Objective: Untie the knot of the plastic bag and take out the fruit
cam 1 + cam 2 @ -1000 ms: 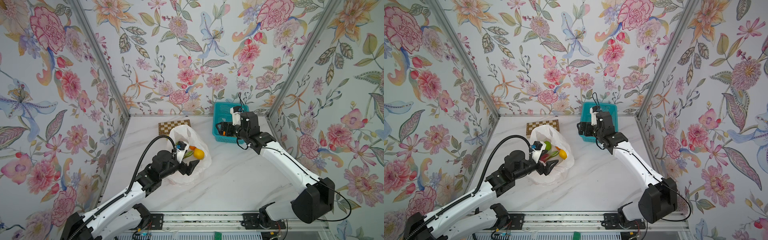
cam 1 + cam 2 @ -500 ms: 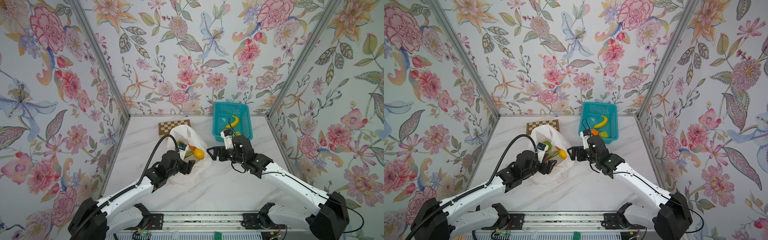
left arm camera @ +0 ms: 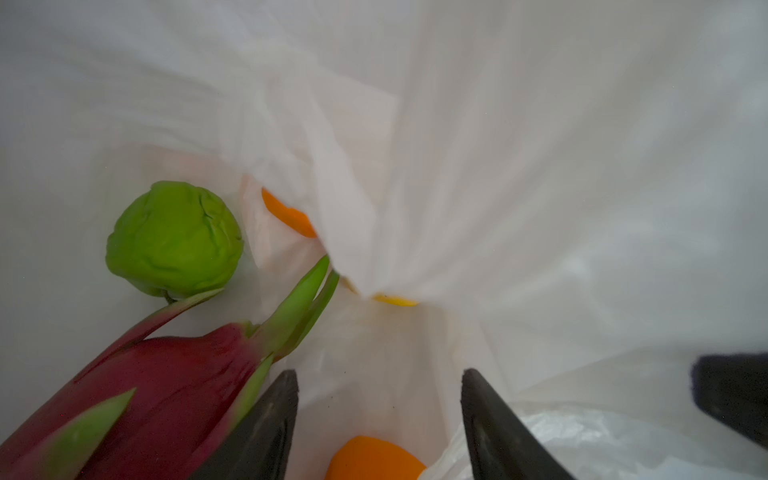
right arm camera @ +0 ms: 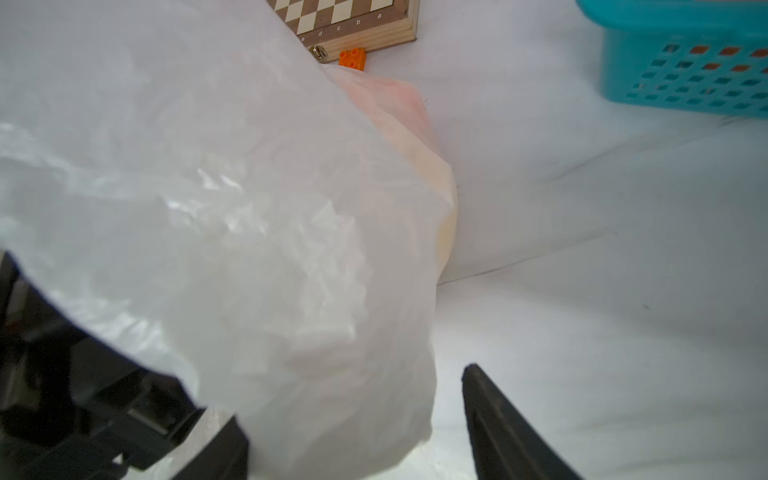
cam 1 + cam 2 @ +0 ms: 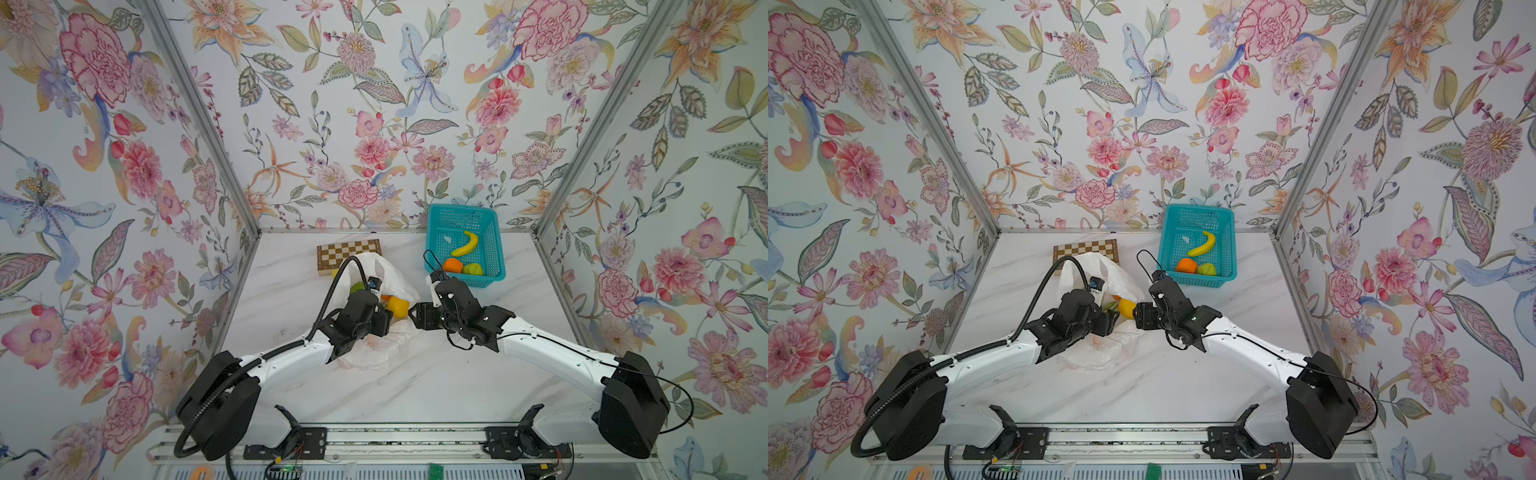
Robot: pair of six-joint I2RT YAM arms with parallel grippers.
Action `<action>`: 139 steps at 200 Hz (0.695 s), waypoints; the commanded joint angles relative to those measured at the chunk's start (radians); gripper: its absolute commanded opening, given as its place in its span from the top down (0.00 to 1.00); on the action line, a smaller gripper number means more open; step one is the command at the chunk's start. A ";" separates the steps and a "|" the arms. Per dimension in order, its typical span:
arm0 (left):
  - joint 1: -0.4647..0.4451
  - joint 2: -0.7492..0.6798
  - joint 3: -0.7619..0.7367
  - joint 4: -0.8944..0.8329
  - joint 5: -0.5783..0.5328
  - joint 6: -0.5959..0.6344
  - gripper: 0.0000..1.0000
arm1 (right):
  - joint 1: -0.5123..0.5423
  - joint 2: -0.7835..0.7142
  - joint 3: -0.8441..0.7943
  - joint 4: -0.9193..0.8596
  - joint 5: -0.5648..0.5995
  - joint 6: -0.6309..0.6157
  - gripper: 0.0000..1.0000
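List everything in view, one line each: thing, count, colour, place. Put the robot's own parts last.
plastic bag: one, translucent white, mid-table, mouth open
green fruit: two, green, one in the bag, one in the basket
dragon fruit: one, magenta with green scales, in the bag
yellow fruit: one, yellow, at the bag's mouth
oranges: at least two, orange, one in the bag, one in the basket
basket: one, teal, back right of table
banana: one, yellow, in the basket
chessboard: one, brown and cream, behind the bag
block: one, orange, by the chessboard
table: one, white marble
walls: three, floral
left hand: one, black, open, inside the bag
right hand: one, black, open, against the bag's outside
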 commanded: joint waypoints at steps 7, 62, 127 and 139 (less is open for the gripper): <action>0.000 0.078 0.065 0.048 -0.022 0.002 0.34 | 0.010 -0.008 0.028 -0.043 0.055 -0.002 0.50; 0.012 0.226 0.176 0.025 -0.017 0.025 0.23 | 0.033 -0.035 0.019 -0.061 0.070 -0.008 0.63; 0.044 0.364 0.261 0.007 0.031 0.069 0.08 | 0.039 -0.044 0.018 -0.065 0.079 -0.005 0.62; 0.048 0.392 0.275 0.007 0.052 0.078 0.07 | 0.040 -0.045 0.017 -0.065 0.081 -0.003 0.62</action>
